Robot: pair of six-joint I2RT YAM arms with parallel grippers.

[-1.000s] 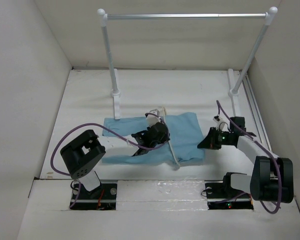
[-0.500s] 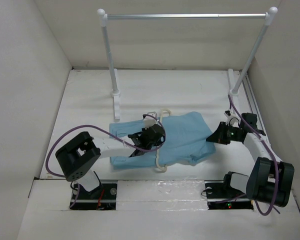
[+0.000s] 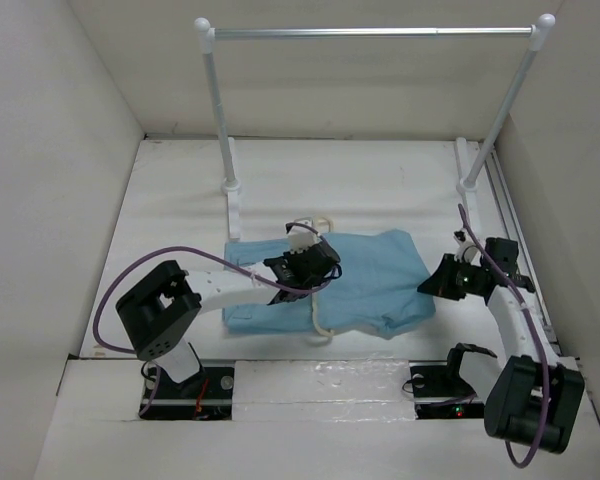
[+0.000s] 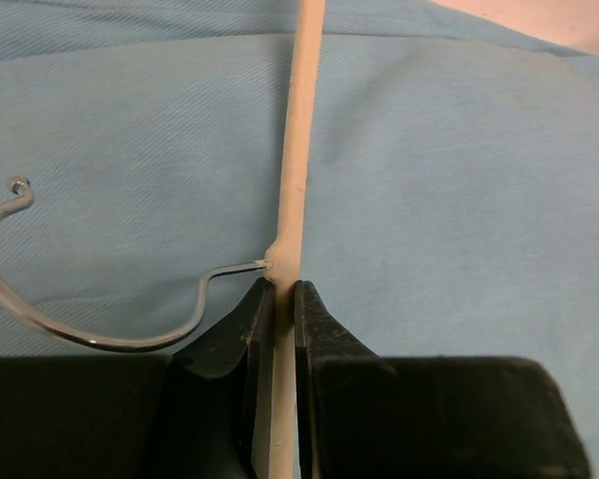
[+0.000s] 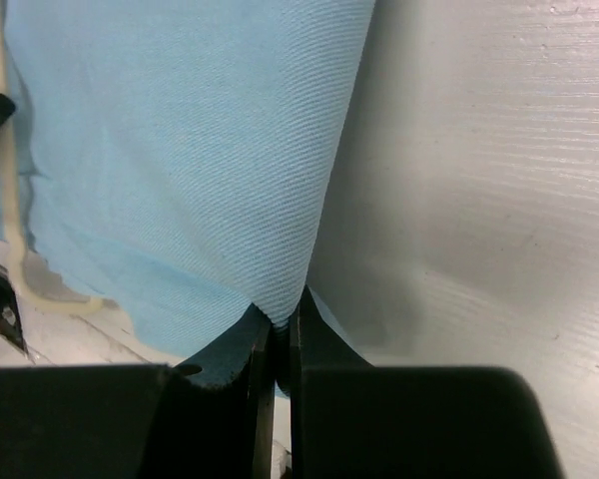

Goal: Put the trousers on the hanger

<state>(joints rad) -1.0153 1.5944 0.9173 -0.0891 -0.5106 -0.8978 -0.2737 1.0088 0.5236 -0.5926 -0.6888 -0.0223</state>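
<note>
Trousers [image 3: 365,280] (light blue, fine twill weave) being supported flat by white table [image 3: 360,185], mid-workspace. Thin cream hanger [image 4: 297,130] being rested across cloth. Its straight bar being clamped between nearly closed fingers of left gripper [image 4: 280,291], just beside curved wire hook [image 4: 110,346]. Cloth's right edge being pinched tight by right gripper [image 5: 280,317], its fingers almost touching.

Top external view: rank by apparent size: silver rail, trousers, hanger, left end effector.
1. silver rail, widest span.
2. trousers.
3. left end effector and hanger: unsure, hanger only partly visible.
</note>
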